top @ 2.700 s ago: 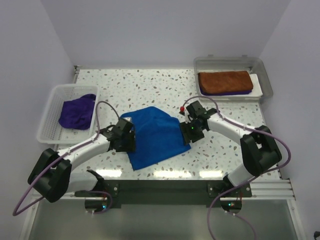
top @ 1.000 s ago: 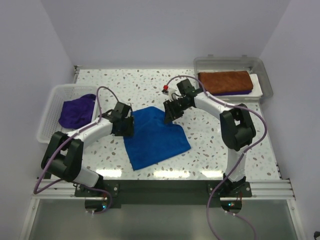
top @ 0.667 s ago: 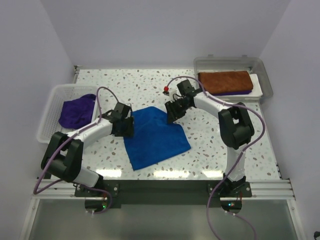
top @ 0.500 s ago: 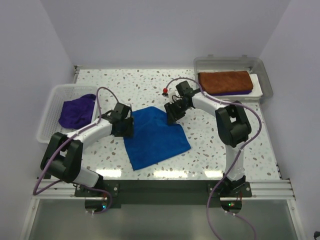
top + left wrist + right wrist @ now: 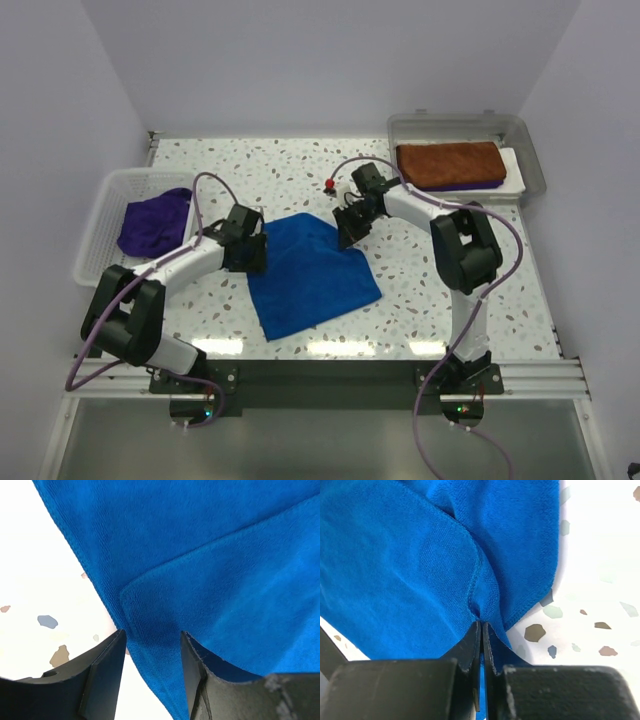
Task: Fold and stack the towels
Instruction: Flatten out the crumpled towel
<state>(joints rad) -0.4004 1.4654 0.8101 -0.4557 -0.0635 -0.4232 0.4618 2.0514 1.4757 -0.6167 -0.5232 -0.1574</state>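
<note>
- Speckled table [image 5: 300,165]: running from the arm bases at the near edge to the wall at the far edge.
- Blue towel [image 5: 310,280]: spread flat around the middle of the table, slightly nearer the near edge, turned at an angle to the table edges. Doubled over, with an upper layer lying on a lower one in both wrist views [image 5: 215,555] [image 5: 395,565]. Far corners each met by a gripper.
- Clear bin [image 5: 530,160]: in the far right corner of the table, well apart from the blue towel.
- White basket [image 5: 110,190]: against the left edge of the table, about halfway along it.
- Brown towel [image 5: 450,163]: folded into a neat rectangle inside the clear bin, resting on a folded purple towel [image 5: 450,186] of which only a thin strip shows at the near side.
- Crumpled purple towel [image 5: 155,225]: heaped unfolded in the white basket, toward its right side.
- Left gripper [image 5: 250,255]: down at the blue towel's left far corner. In the left wrist view [image 5: 152,645], jaws spread apart, astride the towel's edge, the cloth lying slack between the fingers [image 5: 107,665] and not pinched.
- Right gripper [image 5: 347,235]: at the blue towel's right far corner, toward the middle of the table. In the right wrist view [image 5: 481,630], jaws pressed nearly together, clamping a small ridge of the blue towel's hem, the fabric puckered just above the fingertips [image 5: 470,647].
</note>
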